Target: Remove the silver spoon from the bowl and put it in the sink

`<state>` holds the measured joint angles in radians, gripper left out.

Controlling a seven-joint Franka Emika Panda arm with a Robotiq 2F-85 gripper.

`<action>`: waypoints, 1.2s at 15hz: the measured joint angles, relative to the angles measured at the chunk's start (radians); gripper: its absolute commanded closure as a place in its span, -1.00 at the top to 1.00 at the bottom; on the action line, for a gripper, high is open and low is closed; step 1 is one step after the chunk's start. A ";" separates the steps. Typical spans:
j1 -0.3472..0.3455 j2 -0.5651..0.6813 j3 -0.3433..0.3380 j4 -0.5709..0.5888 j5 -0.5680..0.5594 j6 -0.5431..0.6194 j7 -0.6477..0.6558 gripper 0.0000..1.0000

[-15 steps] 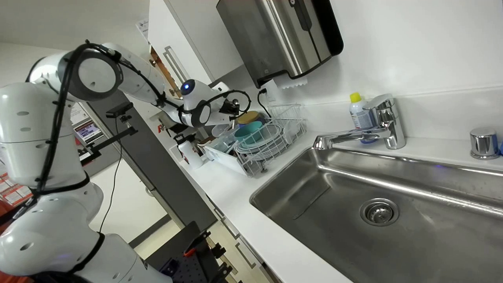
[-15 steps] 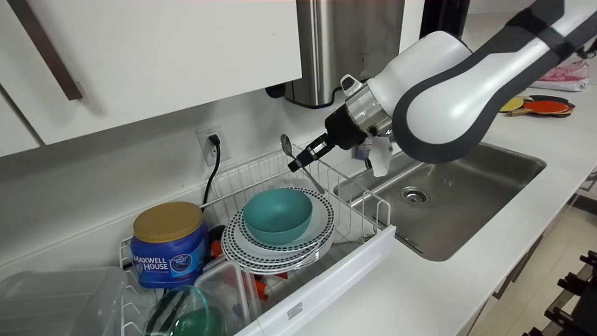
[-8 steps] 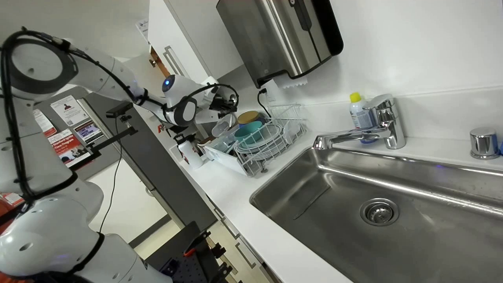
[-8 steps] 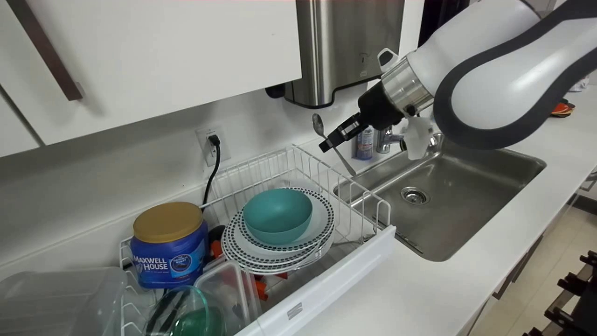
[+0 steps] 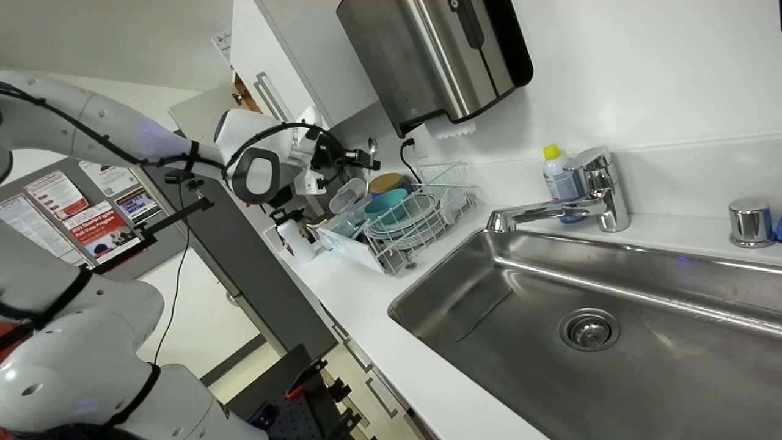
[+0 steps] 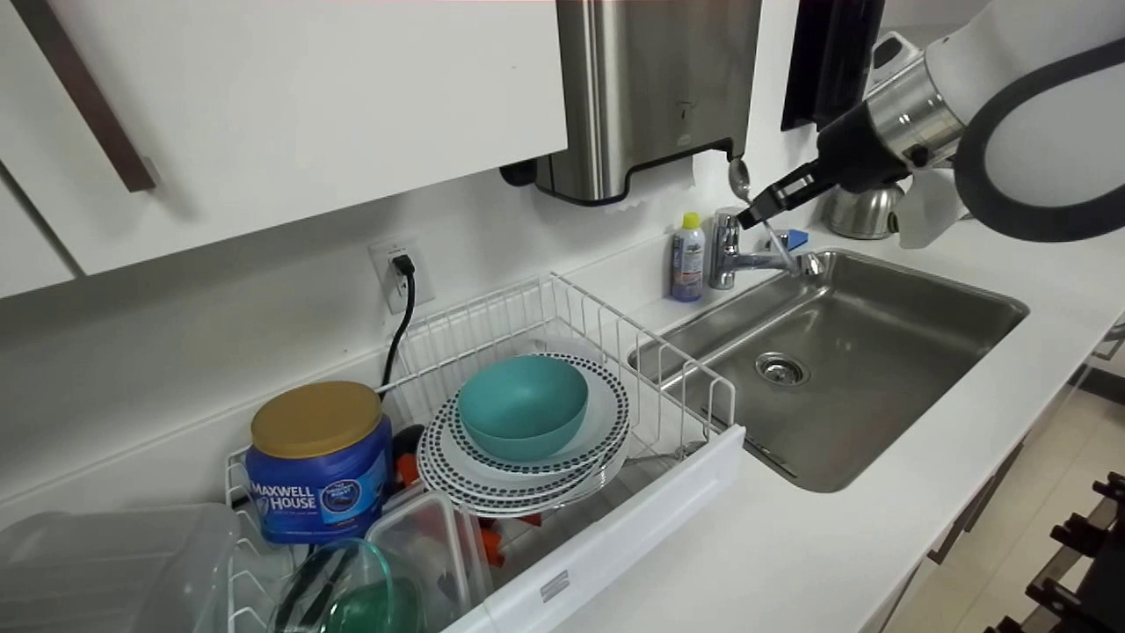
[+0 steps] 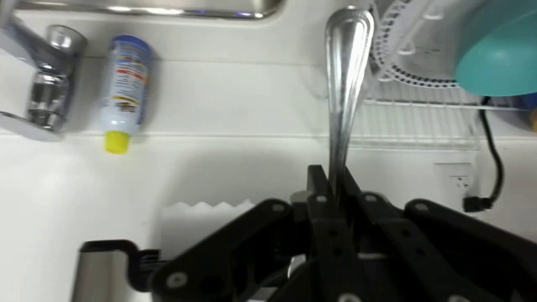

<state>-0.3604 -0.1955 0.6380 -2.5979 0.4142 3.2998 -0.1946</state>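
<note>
The pincer (image 6: pixel 752 214) grips the tilted silver spoon (image 6: pixel 739 179), scoop end up. Its lower end visually overlaps the faucet (image 6: pixel 725 253); contact cannot be determined. The teal bowl (image 6: pixel 524 409) sits on stacked plates (image 6: pixel 606 404) in the dish rack (image 6: pixel 633 527).

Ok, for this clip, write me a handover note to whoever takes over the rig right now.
Tool: the tool is closed on the silver spoon, holding it tilted in mid-air, handle end down.
Things: the teal bowl sits on the stacked plates; the stainless-steel sink lies beyond them in that exterior view.
Done: spoon gripped and out of the bowl.
Left: get it over the basin, lower, release. Whether it is already above the basin, I can't tell. The chrome faucet may crowd the path.
</note>
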 measured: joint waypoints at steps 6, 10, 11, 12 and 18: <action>-0.263 -0.141 0.196 -0.106 0.009 -0.024 0.044 -0.84; -0.266 -0.152 0.198 -0.110 0.010 -0.026 0.045 -0.96; -0.281 -0.152 0.200 -0.107 0.010 -0.026 0.051 -0.96; -0.312 -0.152 0.208 -0.100 0.010 -0.027 0.063 -0.96; -0.697 -0.161 0.339 0.021 -0.032 -0.209 0.129 -0.96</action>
<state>-1.0574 -0.3564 0.9769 -2.5765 0.3821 3.0912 -0.0652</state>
